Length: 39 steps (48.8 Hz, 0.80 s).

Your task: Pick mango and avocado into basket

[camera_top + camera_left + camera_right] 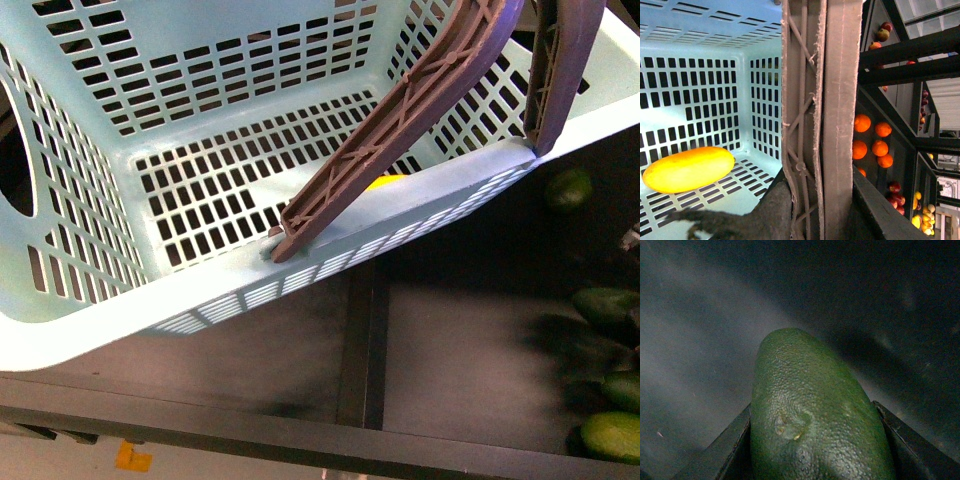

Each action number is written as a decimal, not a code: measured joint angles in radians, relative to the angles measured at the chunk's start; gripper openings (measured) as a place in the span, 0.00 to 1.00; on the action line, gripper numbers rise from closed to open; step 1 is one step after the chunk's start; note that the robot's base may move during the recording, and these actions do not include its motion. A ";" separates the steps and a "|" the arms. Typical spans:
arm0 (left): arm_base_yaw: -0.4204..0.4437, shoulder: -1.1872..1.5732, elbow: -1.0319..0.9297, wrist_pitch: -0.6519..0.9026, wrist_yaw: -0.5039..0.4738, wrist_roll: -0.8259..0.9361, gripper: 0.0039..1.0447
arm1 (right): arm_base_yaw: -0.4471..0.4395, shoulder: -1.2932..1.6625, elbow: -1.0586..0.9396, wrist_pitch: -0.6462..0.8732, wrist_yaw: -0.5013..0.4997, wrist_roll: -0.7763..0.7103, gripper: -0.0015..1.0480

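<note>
One mango (687, 169), plain yellow, lies on its side on the slotted floor of the pale teal basket (120, 320), near a corner; in the front view only a sliver of it shows behind the near rim. The basket sits tilted above a dark shelf (460, 340), and its two brown ribbed handles (400, 115) are swung up, one slanting across the opening and the other standing at the far corner.

One avocado (810, 415), dark green with pebbled skin and a small pale scar, is clamped between the two black fingers (722, 452) of the right gripper (815, 445), against a dim grey surface. The left gripper (772, 210) shows only as a dark fuzzy shape pressed beside a handle seen very close; whether it grips the handle cannot be told.

Four green fruits (610, 435) lie along the right edge of the shelf in the front view. The left wrist view takes in racks beyond the basket with five oranges (880, 148) in full sight and a sixth partly hidden, several red apples (895, 187), and a cluster of small yellow fruits (922, 220). A small orange tag (132, 457) hangs below the shelf edge, too small to read
</note>
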 joint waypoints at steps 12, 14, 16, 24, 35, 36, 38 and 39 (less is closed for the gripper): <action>0.000 0.000 0.000 0.000 -0.001 0.000 0.19 | -0.061 -0.186 -0.103 0.041 -0.184 0.097 0.54; 0.000 0.000 0.000 0.000 -0.001 0.000 0.19 | -0.072 -0.222 -0.124 0.044 -0.216 0.109 0.54; 0.000 0.000 0.000 0.000 -0.002 0.001 0.19 | -0.084 -0.259 -0.144 0.047 -0.249 0.122 0.54; 0.000 0.000 0.000 0.000 0.000 0.000 0.19 | -0.141 -0.431 -0.232 0.075 -0.397 0.200 0.54; 0.000 0.000 0.000 0.000 0.000 0.000 0.19 | -0.183 -0.653 -0.322 0.221 -0.541 0.394 0.54; 0.000 0.000 0.000 0.000 -0.001 0.000 0.19 | -0.181 -0.664 -0.328 0.233 -0.543 0.401 0.54; 0.000 0.000 0.000 0.000 -0.001 0.000 0.19 | -0.172 -0.697 -0.348 0.270 -0.552 0.448 0.54; 0.000 0.000 0.000 0.000 -0.001 0.000 0.19 | -0.163 -0.717 -0.360 0.294 -0.552 0.468 0.54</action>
